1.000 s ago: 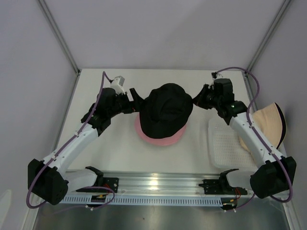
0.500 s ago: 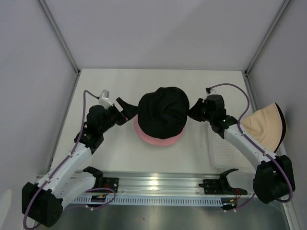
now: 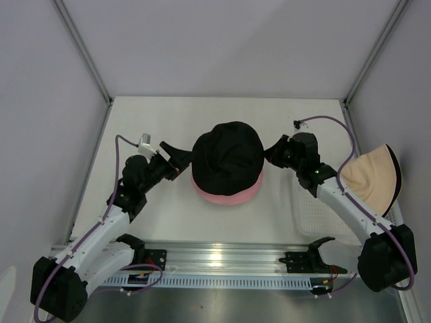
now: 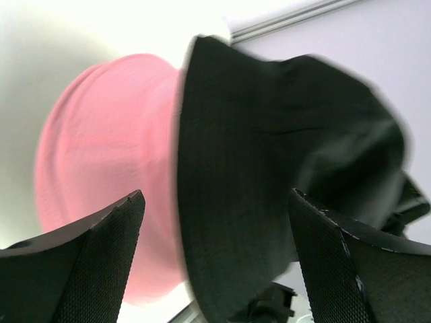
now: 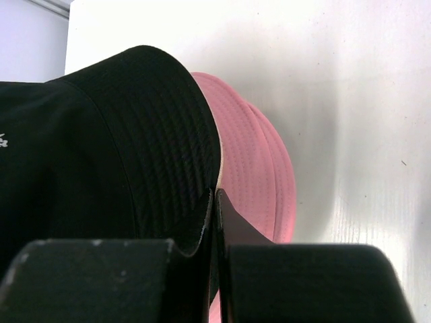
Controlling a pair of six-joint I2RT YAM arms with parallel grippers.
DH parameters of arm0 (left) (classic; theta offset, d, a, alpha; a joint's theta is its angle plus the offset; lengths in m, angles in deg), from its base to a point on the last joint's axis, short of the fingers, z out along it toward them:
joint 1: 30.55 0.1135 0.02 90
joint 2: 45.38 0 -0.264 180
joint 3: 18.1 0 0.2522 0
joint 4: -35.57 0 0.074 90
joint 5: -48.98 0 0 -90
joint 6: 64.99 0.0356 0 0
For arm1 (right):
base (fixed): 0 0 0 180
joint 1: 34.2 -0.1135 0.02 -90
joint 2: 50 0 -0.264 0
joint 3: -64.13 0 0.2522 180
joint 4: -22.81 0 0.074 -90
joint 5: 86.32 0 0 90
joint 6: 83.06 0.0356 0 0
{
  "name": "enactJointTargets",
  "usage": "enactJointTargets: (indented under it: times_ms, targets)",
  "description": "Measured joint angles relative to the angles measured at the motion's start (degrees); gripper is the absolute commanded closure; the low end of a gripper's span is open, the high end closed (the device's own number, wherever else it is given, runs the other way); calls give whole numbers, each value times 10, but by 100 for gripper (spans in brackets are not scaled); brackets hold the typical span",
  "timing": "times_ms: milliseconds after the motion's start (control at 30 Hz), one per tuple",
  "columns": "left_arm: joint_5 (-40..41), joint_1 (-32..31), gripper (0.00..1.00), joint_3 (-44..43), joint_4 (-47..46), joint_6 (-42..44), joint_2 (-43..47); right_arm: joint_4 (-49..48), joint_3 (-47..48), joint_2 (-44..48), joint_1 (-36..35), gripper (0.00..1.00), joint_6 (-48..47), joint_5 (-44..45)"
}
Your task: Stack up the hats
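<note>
The black hat is held crown up over a pink hat in the middle of the table. My left gripper is open just left of the black hat. In the left wrist view its fingers stand wide apart, with the black brim and the pink hat beyond them, touching neither. My right gripper is shut on the black hat's right brim. The right wrist view shows the jaws pinched on the brim edge, with the pink hat beneath. A beige hat lies at the far right.
A white mesh tray lies on the right, under my right arm, with the beige hat hanging over its far side. A metal rail runs along the near edge. Frame posts stand at the back corners.
My left gripper is still open by the black hat's left brim and has drawn back to the left. The black hat has come lower but is still held above the pink hat. My right gripper still holds the brim.
</note>
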Motion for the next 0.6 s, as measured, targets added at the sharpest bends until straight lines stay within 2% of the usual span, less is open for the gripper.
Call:
enactJointTargets:
  times_ms: [67,267,367,400,533,600]
  targets:
    - [4,0,11,17,-1,-3,-2,-3,0,-5,0,100,0,0]
    - [-8,-1,22,65,-47,-23,-16,-3,0,-19,-2,100,0,-3]
    - [-18,-6,34,65,-94,-38,-45,-4,0,-23,-2,100,0,-3]
    - [-22,-8,45,65,-107,-43,-54,-3,0,-23,-3,100,0,-3]
    - [-29,-10,69,66,-145,-61,-69,-4,0,-23,-5,100,0,-3]
    - [-29,-10,91,69,-160,-68,-70,-4,0,-23,-5,100,0,-3]
